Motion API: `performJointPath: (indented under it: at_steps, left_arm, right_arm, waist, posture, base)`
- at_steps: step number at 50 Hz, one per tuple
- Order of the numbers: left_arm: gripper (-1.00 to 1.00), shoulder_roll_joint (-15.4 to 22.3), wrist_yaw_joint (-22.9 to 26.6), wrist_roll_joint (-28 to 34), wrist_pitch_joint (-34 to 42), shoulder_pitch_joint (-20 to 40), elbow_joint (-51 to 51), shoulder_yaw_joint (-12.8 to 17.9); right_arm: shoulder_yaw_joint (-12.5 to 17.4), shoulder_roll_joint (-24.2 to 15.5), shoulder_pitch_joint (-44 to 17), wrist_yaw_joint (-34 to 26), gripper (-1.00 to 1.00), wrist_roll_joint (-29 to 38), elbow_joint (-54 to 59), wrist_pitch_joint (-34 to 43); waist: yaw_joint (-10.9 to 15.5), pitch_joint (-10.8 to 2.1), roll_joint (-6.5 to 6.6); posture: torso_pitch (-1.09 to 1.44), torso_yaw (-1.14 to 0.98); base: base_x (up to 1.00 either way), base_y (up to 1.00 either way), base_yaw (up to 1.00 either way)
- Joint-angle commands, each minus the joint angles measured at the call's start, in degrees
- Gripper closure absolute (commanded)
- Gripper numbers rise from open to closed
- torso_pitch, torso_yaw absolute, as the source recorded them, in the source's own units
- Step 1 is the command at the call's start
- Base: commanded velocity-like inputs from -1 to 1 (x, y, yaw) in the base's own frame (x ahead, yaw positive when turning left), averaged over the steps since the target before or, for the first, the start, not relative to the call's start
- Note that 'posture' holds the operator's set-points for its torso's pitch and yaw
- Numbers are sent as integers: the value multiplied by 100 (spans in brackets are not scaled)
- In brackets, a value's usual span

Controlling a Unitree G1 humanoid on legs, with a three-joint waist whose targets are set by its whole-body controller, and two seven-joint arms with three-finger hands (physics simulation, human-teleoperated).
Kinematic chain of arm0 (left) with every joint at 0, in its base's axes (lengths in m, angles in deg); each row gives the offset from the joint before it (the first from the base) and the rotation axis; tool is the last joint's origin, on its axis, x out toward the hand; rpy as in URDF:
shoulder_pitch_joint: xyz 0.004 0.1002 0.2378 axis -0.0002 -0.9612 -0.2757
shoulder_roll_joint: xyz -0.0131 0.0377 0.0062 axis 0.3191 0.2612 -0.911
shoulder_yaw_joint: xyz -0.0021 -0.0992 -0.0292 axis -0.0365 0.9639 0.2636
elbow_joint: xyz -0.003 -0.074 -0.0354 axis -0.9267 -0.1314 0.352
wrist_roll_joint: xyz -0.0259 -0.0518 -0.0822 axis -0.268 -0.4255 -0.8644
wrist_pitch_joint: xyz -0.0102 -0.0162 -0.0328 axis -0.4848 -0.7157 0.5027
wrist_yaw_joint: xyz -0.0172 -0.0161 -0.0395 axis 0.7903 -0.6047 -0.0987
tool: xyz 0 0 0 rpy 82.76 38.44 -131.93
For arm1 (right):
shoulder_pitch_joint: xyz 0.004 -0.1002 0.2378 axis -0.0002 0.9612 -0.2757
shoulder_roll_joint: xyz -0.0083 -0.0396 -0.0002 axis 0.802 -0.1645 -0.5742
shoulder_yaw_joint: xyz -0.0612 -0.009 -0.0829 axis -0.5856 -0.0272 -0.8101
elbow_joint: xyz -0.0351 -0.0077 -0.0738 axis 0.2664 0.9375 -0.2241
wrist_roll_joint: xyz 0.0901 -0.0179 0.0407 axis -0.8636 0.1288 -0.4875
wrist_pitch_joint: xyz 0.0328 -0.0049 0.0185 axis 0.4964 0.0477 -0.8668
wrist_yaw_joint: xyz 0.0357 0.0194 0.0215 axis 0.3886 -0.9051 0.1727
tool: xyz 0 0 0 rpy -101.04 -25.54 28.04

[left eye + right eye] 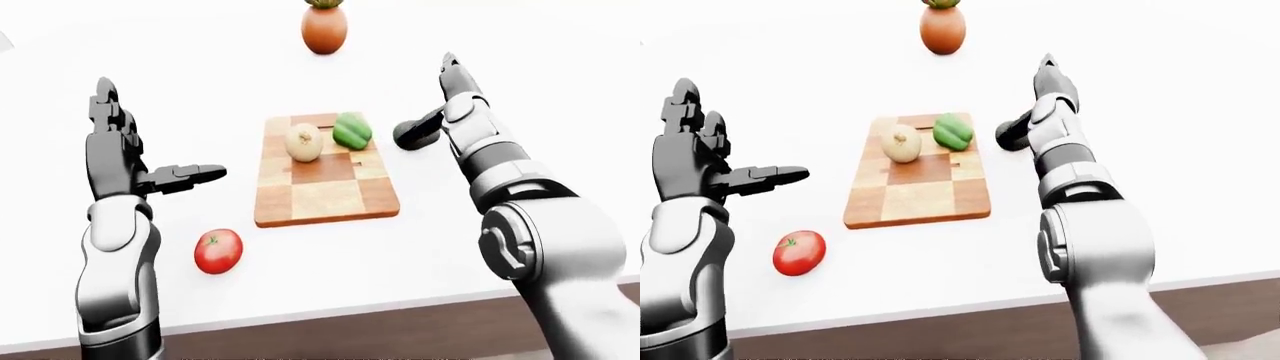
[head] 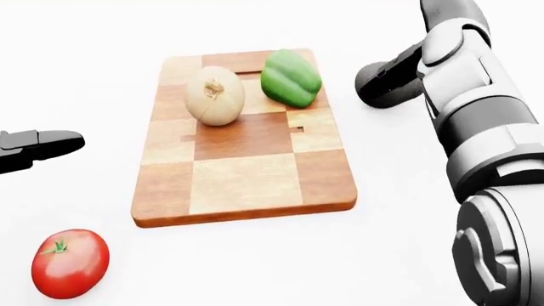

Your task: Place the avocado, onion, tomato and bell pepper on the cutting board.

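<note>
The right hand (image 1: 432, 105) was up beside the board's top right corner, fingers spread, one pointing up and the thumb reaching toward the board, holding nothing. It stood just right of the pepper (image 2: 291, 78), a clear gap between them.

The left hand (image 1: 130, 154) was raised too, open, fingers up and thumb jutting toward the board, empty, well left of it.

On the board (image 2: 247, 178), a checkered wooden slab on the white table (image 2: 102, 51), two things lay at the top end: the onion (image 2: 215, 95) on the left and the pepper on the right, close together. The lower squares were bare.

The tomato (image 2: 69, 263) was off the board, on the table below its bottom left corner, under the left hand in the eye views.

Far up the table, above the board, stood a brown pot (image 1: 324, 30) with something green in it. Avocado: on the table by the right hand.
</note>
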Motion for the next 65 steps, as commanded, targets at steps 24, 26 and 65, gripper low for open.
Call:
performJointPath:
  at_steps: [24,26,65]
  left_arm:
    - [-100,346,-53,12,348,313,-577,164]
    - [-100,515,0,43,641,434,-796,198]
    - [-100,871,299,293,1359,568,-1429,524]
  right_arm:
    - [55,-114,-383,118,-100,-218,-220,-103]
    - [57,-113,-371,125,-100,-216,-219,-119]
    - [47,-120,-376,-157,-40,-58,-201,32]
  waist:
    - [-14,249,25]
    - [-24,285,30]
    - [-76,757,54]
  posture:
    - [13,0]
    - [14,0]
    - [27,0]
  base:
    - [0,0,0]
    - [0,0,0]
    - [0,0,0]
